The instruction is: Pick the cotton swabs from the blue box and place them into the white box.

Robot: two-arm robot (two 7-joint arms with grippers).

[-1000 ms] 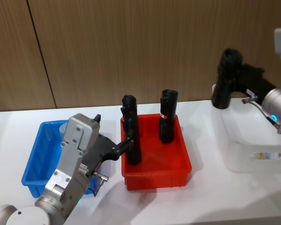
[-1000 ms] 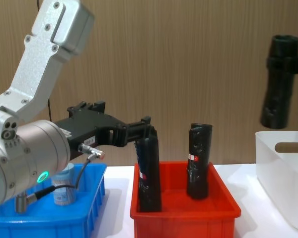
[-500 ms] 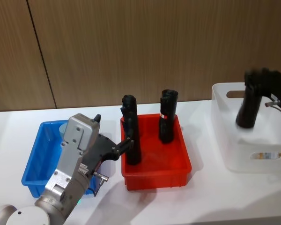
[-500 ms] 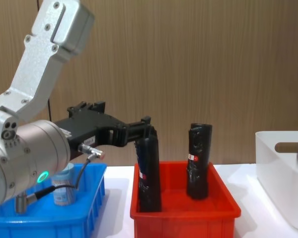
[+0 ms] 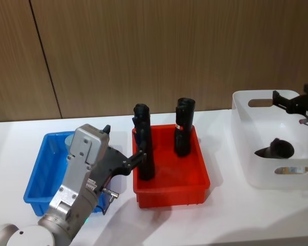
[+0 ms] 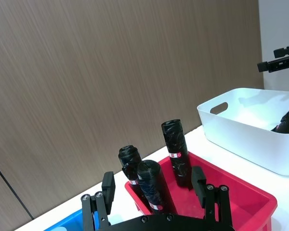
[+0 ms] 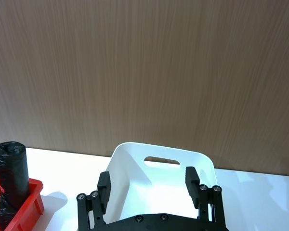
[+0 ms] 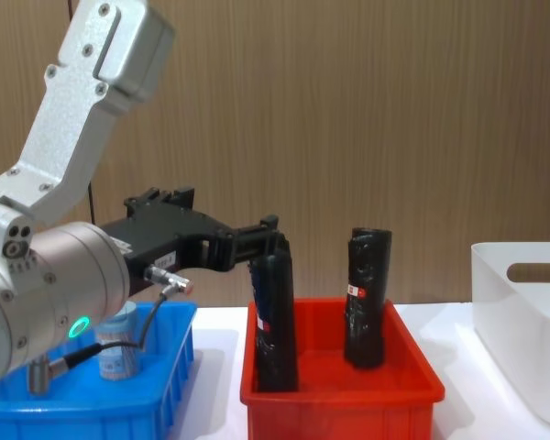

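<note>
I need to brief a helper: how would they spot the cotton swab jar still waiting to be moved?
Find the blue box on the table's left side, beside the red bin. The cotton swabs jar stands inside it: short, clear, with a pale round lid, unlike the tall black tubes next door.

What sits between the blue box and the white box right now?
The red bin, holding upright black tubes, sits between the blue box and the white box, seen in the head view.

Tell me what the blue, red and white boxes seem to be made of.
All three look like moulded plastic. The blue box and the red box are opaque with a slight gloss and thick rims. The white box looks smooth, perhaps slightly translucent, with rounded walls.
</note>
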